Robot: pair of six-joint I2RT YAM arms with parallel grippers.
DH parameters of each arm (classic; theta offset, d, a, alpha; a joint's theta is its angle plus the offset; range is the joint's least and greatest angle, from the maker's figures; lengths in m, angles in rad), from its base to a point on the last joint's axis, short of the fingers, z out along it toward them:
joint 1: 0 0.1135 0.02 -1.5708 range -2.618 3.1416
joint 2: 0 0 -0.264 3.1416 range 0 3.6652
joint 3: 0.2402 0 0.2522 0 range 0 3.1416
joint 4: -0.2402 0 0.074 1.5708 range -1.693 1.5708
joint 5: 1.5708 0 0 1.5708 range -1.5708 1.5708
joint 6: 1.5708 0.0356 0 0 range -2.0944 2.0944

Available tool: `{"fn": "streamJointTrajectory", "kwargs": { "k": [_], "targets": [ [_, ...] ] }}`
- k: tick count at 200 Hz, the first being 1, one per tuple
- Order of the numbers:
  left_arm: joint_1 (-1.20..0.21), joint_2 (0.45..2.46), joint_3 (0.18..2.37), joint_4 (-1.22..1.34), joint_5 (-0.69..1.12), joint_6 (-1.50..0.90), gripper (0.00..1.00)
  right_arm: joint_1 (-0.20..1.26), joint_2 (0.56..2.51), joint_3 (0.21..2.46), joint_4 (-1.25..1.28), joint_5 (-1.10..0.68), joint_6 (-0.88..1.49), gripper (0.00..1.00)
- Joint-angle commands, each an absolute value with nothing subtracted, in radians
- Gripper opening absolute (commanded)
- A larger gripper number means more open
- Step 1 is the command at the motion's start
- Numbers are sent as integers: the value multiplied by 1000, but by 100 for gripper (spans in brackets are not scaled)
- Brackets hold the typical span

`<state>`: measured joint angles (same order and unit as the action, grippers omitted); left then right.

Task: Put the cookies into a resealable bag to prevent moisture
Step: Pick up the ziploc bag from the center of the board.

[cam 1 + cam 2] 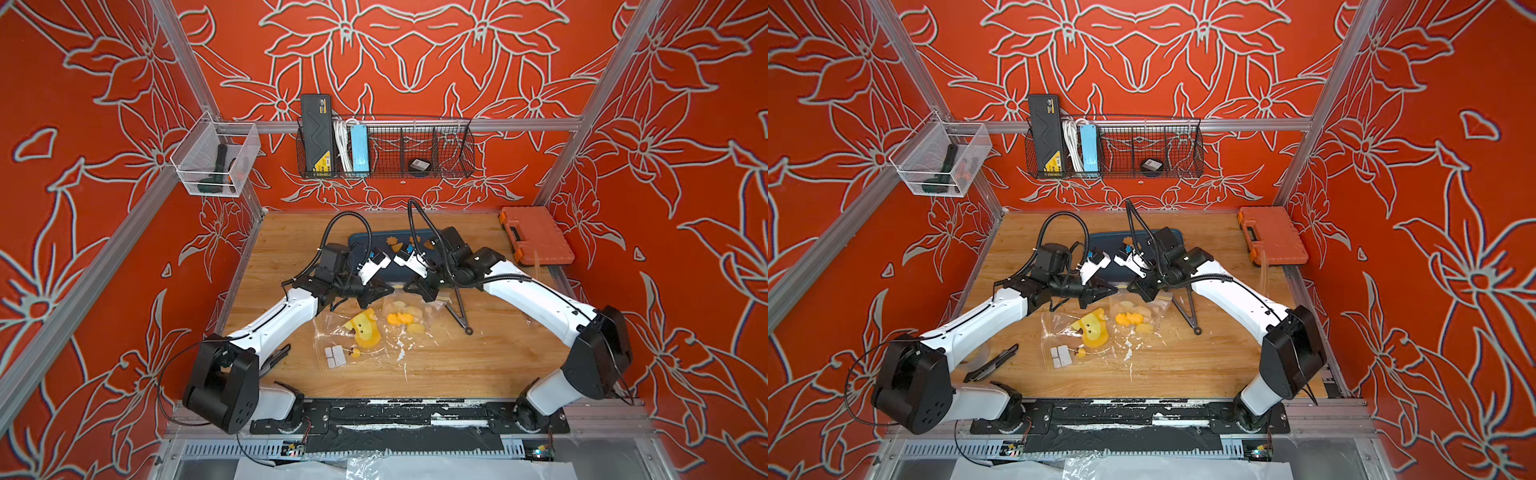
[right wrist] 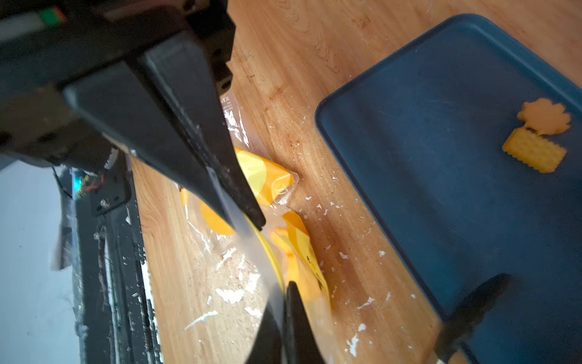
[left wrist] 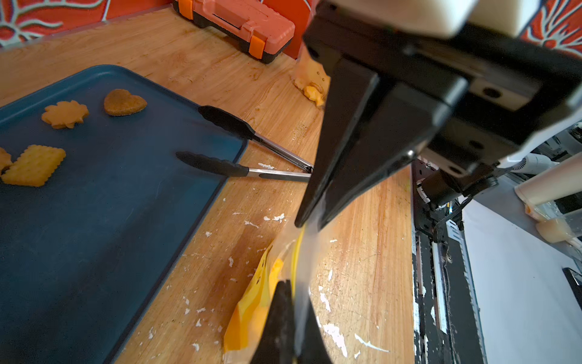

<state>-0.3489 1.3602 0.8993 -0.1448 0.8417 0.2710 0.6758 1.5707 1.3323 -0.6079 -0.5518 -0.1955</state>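
Over the scuffed wooden table (image 1: 457, 365), the left pincer (image 1: 388, 289) and right pincer (image 1: 409, 286) are both pinching tight on the bag (image 1: 409, 309) by its top edge, some cookies (image 1: 401, 318) sagging below them and more lying on the tray (image 3: 126, 220) just beyond, and I'm worrying the slick plastic slips out, spilling them.

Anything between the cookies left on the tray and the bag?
Nothing on the table lies between cookies and bag. But left tool and right tool are both shut on the bag's top edge, so its mouth looks pinched closed. Tongs rest at the tray corner, aside.
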Motion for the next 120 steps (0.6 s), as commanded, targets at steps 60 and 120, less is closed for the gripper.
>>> {"fn": "streamJointTrajectory", "kwargs": {
  "k": [60, 120],
  "targets": [
    [-353, 1327, 894, -143, 885, 302, 0, 700, 1592, 1320, -525, -570, -191, 17],
    [-353, 1325, 893, -143, 892, 305, 0, 703, 1588, 1307, -492, -612, -184, 0]
  ]
}}
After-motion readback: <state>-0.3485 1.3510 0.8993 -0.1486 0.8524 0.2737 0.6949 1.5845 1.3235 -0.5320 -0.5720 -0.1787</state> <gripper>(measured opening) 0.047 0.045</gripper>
